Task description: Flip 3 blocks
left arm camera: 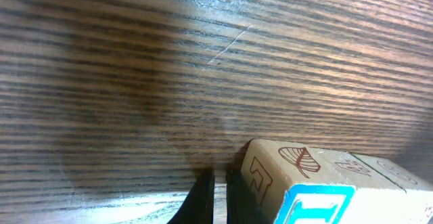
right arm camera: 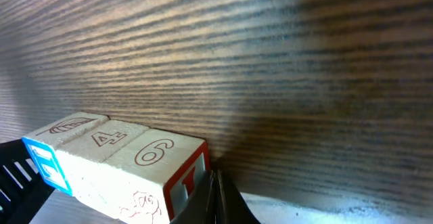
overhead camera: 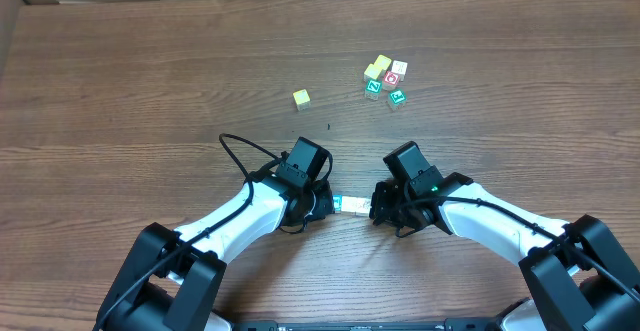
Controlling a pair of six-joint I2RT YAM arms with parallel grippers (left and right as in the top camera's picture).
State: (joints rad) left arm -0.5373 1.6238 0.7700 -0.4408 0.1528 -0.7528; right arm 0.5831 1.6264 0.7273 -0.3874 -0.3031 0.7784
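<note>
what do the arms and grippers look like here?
White links, black joints and bases on both. The left arm carries a looping black cable; the right arm shows a small green light. The left gripper and right gripper are black.

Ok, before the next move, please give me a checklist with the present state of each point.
1. Left gripper shut and empty: ok.
2. Right gripper shut and empty: ok.
3. Row of three cream wooden alphabet cubes lies between both grippers on the brown wooden table: ok.
4. Grippers apart from the row: cannot tell, both stand right beside it.
5. Cluster of small coloured cubes lies far from both arms: ok.
</note>
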